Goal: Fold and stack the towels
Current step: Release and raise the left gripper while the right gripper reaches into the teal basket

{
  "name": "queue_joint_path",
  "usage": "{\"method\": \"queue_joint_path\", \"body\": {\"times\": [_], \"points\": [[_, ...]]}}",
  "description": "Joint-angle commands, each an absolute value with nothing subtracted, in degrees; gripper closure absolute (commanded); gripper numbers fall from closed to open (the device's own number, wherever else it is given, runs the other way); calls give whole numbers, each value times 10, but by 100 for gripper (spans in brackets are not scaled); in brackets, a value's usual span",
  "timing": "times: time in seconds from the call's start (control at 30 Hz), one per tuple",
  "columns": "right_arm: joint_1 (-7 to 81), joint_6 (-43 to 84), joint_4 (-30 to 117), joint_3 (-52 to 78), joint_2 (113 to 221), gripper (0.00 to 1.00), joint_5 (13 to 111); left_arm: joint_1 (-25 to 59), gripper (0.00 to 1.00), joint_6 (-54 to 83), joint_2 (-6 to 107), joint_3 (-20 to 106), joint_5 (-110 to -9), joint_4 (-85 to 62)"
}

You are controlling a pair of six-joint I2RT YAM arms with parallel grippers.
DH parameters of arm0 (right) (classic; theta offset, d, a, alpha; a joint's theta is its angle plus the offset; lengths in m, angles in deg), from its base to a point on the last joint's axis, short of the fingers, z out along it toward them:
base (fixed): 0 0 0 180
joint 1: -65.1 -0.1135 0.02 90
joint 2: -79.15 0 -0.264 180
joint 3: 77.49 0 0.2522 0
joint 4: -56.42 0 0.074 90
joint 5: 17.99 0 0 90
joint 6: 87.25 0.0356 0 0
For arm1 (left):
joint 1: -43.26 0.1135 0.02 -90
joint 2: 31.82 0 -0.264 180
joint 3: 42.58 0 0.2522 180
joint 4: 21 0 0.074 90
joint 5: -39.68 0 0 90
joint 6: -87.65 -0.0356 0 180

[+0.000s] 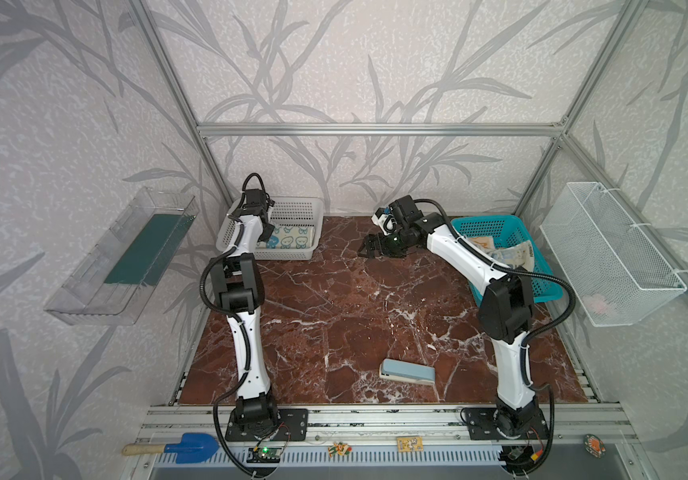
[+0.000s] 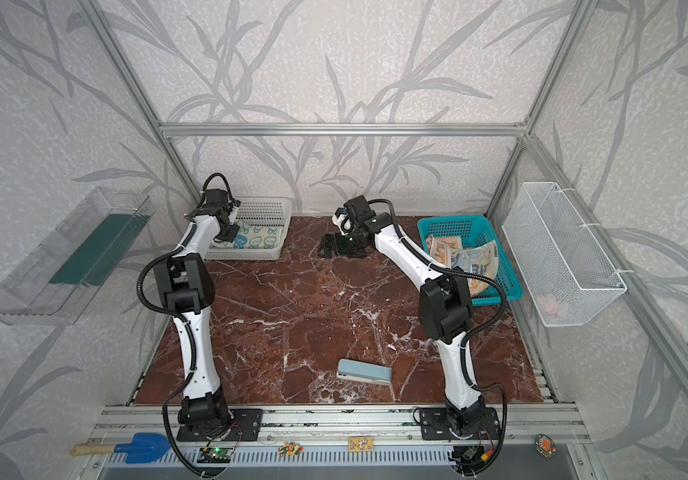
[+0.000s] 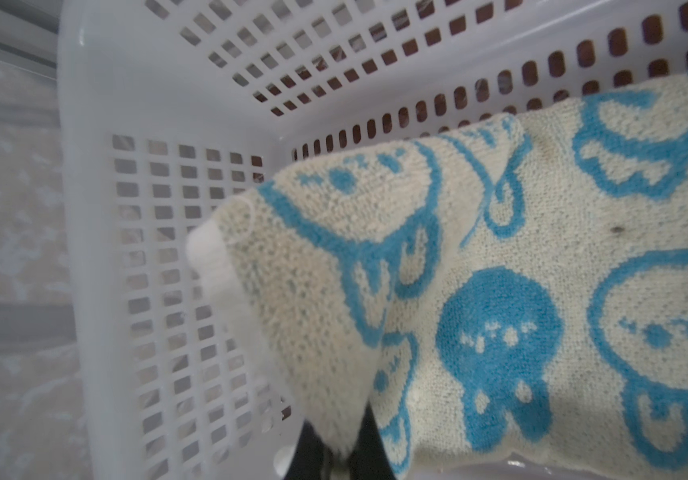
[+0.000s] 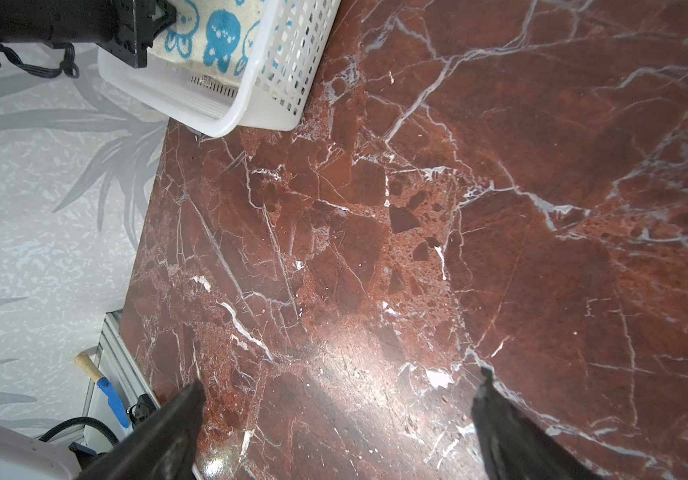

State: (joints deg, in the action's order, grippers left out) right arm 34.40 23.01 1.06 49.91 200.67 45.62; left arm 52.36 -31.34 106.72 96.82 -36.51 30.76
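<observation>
step: stowing folded cream-and-blue towel [image 1: 292, 241] in white basket [image 1: 292, 206], upper left | left tool [image 3: 336, 451] pinches its corner (release seems due) | right tool [image 4: 342, 380] gapes, empty, upper centre | next: let go, fetch from blue basket [image 1: 487, 226]

Grey leaf-print wallpaper [image 1: 334, 62], aluminium frame [image 1: 375, 129], red-brown marble tabletop [image 1: 354, 299] — glossy, white-veined

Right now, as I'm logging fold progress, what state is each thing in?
cream-and-blue towel: looks folded, lying in the white basket, one corner pinched.
left tool: shut on the cream-and-blue towel's corner.
right tool: open, empty, over the marble table.
printed towels: crumpled, unfolded, in the blue basket.
pale blue stapler: closed, lying flat on the marble table.
</observation>
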Motion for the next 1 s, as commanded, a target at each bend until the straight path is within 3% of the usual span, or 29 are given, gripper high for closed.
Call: {"method": "queue_joint_path", "body": {"times": [0.0, 0.03, 0.1, 0.17, 0.2, 0.23, 0.53, 0.77, 0.97], "points": [[344, 225, 9, 503, 2011, 1, 457, 523, 81, -318, 1080, 984, -370, 300], [344, 225, 8, 503, 2010, 1, 457, 522, 65, -315, 1078, 982, -365, 298], [344, 226, 9, 503, 2007, 1, 456, 520, 46, -308, 1075, 981, -351, 297], [344, 228, 7, 505, 2003, 1, 456, 517, 36, -301, 1066, 980, -334, 296], [344, 227, 4, 507, 1999, 1, 456, 516, 15, -296, 1059, 980, -330, 296], [344, 227, 0, 508, 1994, 1, 458, 514, 1, -294, 1052, 980, -326, 296], [381, 216, -47, 481, 1890, 1, 512, 445, 1, -286, 940, 979, -292, 289], [482, 215, -75, 376, 1751, 1, 616, 296, 1, -333, 833, 880, -215, 195], [589, 213, -99, 295, 1694, 1, 676, 150, 1, -365, 780, 769, -174, 89]]}}
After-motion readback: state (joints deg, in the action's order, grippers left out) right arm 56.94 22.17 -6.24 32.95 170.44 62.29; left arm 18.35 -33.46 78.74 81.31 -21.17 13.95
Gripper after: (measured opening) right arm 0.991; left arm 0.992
